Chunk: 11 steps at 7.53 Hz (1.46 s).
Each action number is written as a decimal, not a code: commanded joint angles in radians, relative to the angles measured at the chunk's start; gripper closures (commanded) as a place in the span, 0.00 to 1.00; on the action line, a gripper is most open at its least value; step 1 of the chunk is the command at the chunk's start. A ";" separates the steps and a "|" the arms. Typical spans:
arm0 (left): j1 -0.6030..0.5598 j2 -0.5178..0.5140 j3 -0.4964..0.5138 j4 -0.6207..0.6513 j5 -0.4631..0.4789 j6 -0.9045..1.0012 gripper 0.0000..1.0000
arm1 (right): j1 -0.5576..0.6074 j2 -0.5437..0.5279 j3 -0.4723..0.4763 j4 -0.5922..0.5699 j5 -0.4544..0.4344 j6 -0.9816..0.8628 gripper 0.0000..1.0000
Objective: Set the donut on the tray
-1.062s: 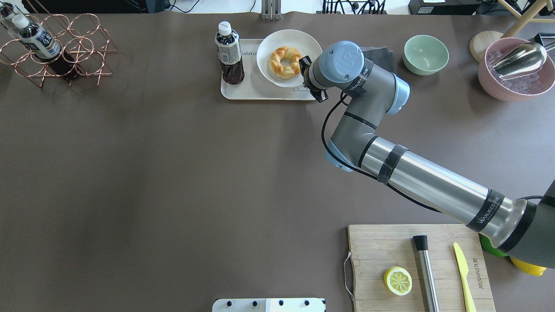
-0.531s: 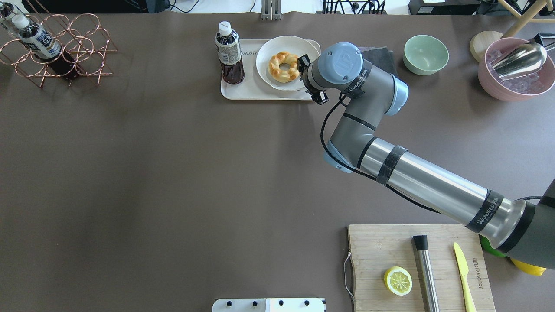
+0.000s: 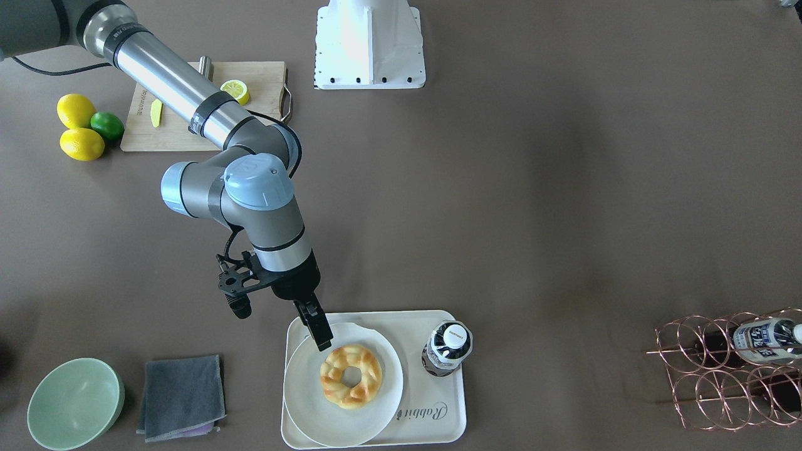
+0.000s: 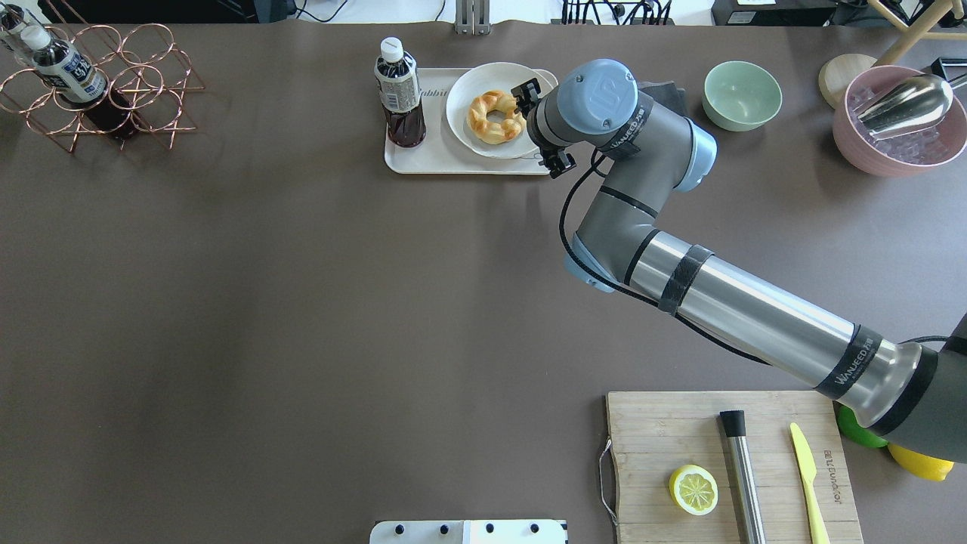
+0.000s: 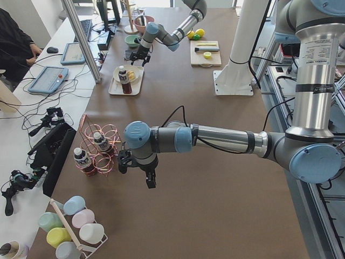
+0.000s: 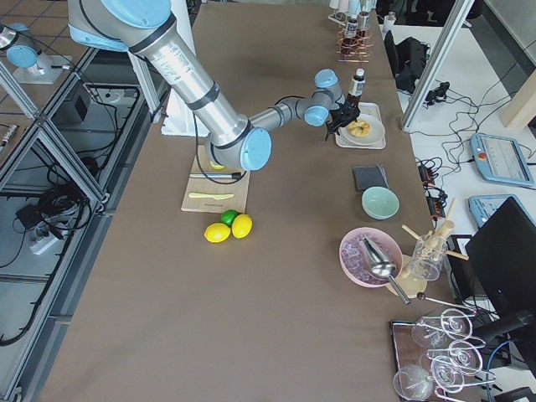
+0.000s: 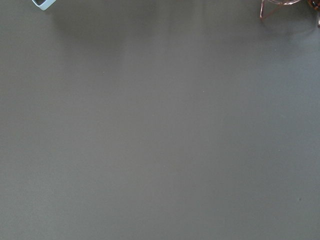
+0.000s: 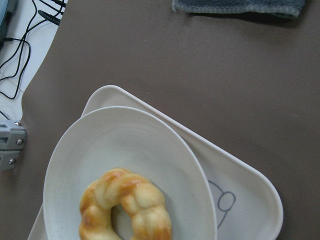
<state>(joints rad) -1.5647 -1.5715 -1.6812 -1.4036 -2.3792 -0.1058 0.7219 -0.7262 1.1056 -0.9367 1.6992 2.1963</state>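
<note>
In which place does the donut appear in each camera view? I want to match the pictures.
Exterior front-facing: donut at bottom centre.
Overhead exterior: top centre.
Exterior left: far, upper left, tiny.
Exterior right: upper right.
Left wrist-mounted: not in view.
Right wrist-mounted: bottom left.
Shared landmark: the round plate under it, on the cream tray.

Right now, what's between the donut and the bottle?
Just the plate rim and a bare strip of tray, seen front-facing, separate donut and bottle.

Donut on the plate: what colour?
The donut is golden-yellow with orange-brown ridges; shows best in the right wrist-mounted view.
</note>
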 commanded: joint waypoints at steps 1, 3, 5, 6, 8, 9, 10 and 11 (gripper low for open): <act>0.000 -0.002 0.000 -0.002 0.000 0.000 0.02 | 0.065 -0.025 0.109 -0.025 0.127 -0.029 0.01; 0.000 -0.001 0.000 -0.002 0.000 0.000 0.02 | 0.073 -0.115 0.263 -0.179 0.143 -0.192 0.01; 0.000 -0.001 0.000 0.000 0.000 -0.002 0.02 | 0.135 -0.238 0.463 -0.366 0.239 -0.371 0.01; 0.000 -0.001 -0.002 0.000 0.000 -0.002 0.02 | 0.155 -0.305 0.558 -0.455 0.256 -0.480 0.01; 0.000 -0.001 -0.002 0.000 0.000 -0.002 0.02 | 0.191 -0.380 0.702 -0.691 0.258 -0.681 0.01; 0.000 -0.001 0.000 0.000 0.000 -0.002 0.02 | 0.203 -0.393 0.762 -0.832 0.257 -0.798 0.01; 0.000 -0.001 0.000 -0.002 0.000 -0.002 0.02 | 0.233 -0.403 0.816 -0.990 0.255 -1.018 0.01; 0.000 -0.002 0.000 -0.002 0.000 -0.002 0.02 | 0.305 -0.424 0.836 -1.098 0.252 -1.258 0.01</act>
<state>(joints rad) -1.5647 -1.5724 -1.6816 -1.4043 -2.3792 -0.1074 0.9408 -1.1200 1.8802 -1.8227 1.9548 1.2984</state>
